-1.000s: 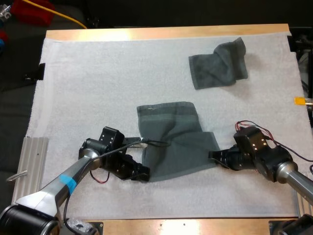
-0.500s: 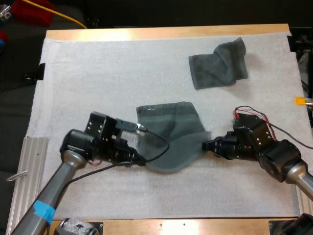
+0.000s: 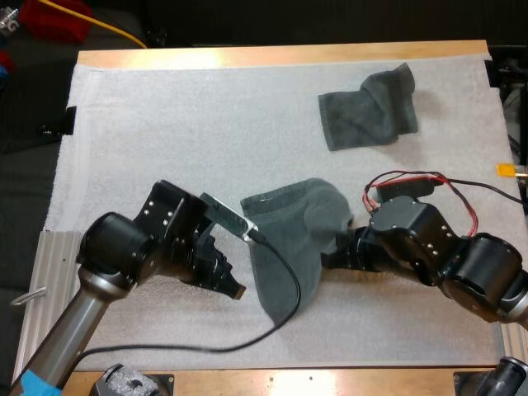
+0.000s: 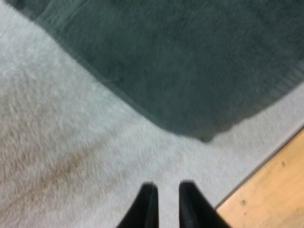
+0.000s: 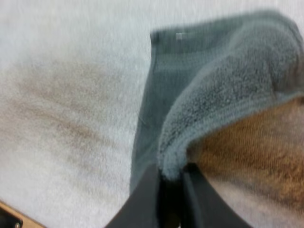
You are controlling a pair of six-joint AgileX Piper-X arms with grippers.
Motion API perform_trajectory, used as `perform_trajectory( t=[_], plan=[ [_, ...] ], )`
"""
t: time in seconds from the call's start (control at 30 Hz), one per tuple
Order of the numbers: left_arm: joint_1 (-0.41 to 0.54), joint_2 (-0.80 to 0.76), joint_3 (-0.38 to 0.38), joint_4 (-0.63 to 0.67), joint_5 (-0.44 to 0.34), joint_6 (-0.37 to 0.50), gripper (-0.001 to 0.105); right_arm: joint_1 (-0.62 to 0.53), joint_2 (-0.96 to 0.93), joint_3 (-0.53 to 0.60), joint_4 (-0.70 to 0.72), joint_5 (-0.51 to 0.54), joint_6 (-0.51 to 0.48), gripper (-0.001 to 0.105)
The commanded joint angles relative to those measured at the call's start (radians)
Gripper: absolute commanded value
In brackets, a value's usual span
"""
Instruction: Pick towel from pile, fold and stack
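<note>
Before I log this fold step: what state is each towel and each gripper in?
Near towel: bunched, one edge raised off the white mat, pinched by the right gripper.
Far towel: crumpled, lying on the mat, nothing touching it.
Left gripper: nearly shut, over bare mat, clear of the near towel.
Right gripper: shut on the near towel's edge.

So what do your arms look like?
My left arm is a silver tube with blue tape, a chunky black wrist and a trailing black cable. My right arm is rounded and black, with red wires. Each ends in two slim black fingers.
</note>
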Motion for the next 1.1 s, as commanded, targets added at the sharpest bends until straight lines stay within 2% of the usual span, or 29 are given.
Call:
perform_trajectory(
  t=[0.0,0.07,0.13,0.17,0.2,0.27,0.33,0.47,0.53,0.6,0.77,0.9,1.07],
  plan=[
    [-0.017,-0.013,-0.006,0.005,-0.017,-0.010,0.009,0.006,-0.008,-0.011,0.013,0.013,-0.012,0.000],
    [-0.039,-0.016,-0.006,0.005,-0.016,-0.010,0.011,0.010,-0.008,-0.011,0.014,0.013,-0.012,0.000],
    [-0.063,-0.015,-0.006,0.005,-0.016,-0.014,0.020,0.010,-0.008,-0.011,0.014,0.013,-0.012,0.000],
    [-0.121,-0.015,-0.006,0.003,-0.016,-0.010,0.064,0.010,-0.008,-0.011,0.014,0.033,-0.015,0.000],
    [-0.175,-0.015,-0.006,-0.001,-0.017,-0.007,0.067,0.010,-0.008,-0.011,0.014,0.052,-0.015,0.000],
    [-0.260,-0.015,-0.006,-0.033,-0.034,-0.014,0.065,0.010,-0.008,-0.011,0.014,0.058,-0.015,0.000],
    [-0.349,-0.015,-0.004,-0.067,-0.113,-0.038,0.064,0.010,-0.008,-0.011,0.014,0.058,-0.019,0.000],
    [-0.463,-0.013,0.026,-0.121,-0.236,-0.089,0.064,0.010,-0.008,-0.011,0.014,0.058,-0.022,0.000],
    [-0.527,-0.013,0.096,-0.174,-0.284,-0.139,0.064,0.010,-0.008,-0.011,0.014,0.058,-0.021,0.000],
    [-0.551,-0.013,0.163,-0.235,-0.304,-0.172,0.064,0.010,-0.008,-0.011,0.014,0.058,-0.021,0.000],
    [-0.553,-0.013,0.275,-0.369,-0.304,-0.197,0.064,0.010,-0.008,-0.011,0.014,0.058,-0.021,0.000],
    [-0.553,-0.013,0.372,-0.495,-0.220,-0.231,0.064,0.010,-0.008,-0.011,0.014,0.058,-0.021,0.000],
    [-0.553,-0.013,0.474,-0.597,-0.236,-0.303,0.064,0.010,-0.008,-0.011,0.014,0.058,-0.021,0.000]
  ],
)
